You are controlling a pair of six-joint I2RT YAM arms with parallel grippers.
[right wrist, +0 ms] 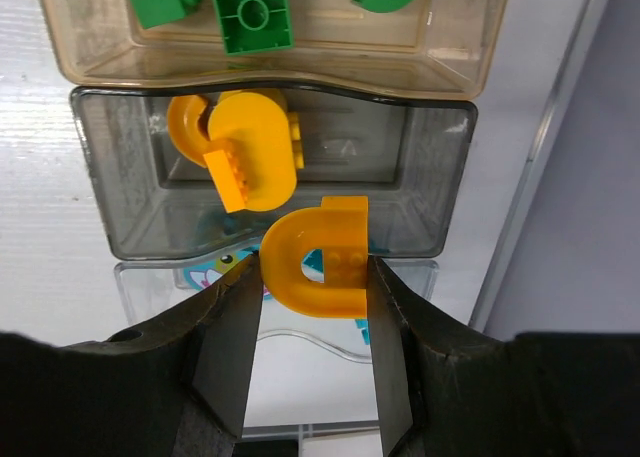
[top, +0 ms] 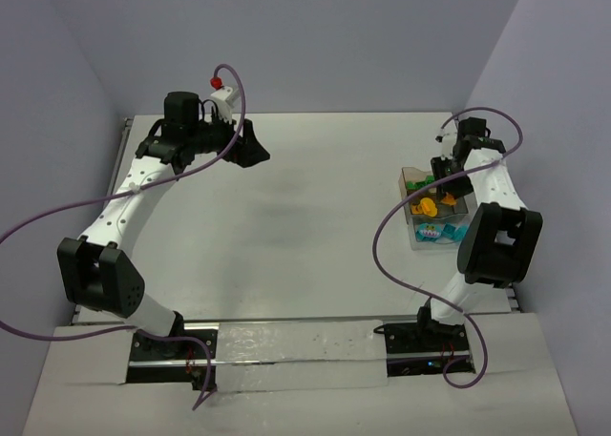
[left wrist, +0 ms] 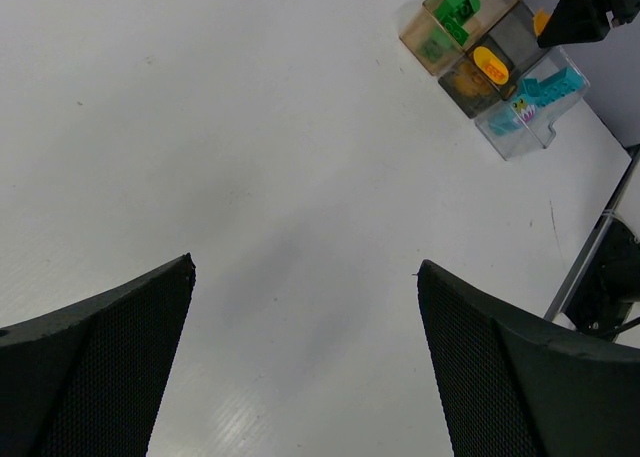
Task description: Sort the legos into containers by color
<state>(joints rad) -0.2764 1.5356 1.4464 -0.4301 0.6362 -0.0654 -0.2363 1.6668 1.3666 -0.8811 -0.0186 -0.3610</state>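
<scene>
- Two fingers of my right pincer (right wrist: 313, 282) are clamping an orange arch brick (right wrist: 285, 277), lower centre, over the grey container (right wrist: 120, 217) edge.
- My left pincer (left wrist: 305, 265) is gaping wide above the surface (left wrist: 200, 127).

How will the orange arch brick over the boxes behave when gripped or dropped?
Probably stiff: the orange arch brick shows no bending in the right end effector. Its glossy plastic may be slippery, and its rounded end may rock on landing.

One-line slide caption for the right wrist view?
Right tool grips an orange arch-shaped plastic brick over the smoky grey plastic box holding other orange bricks.
</scene>
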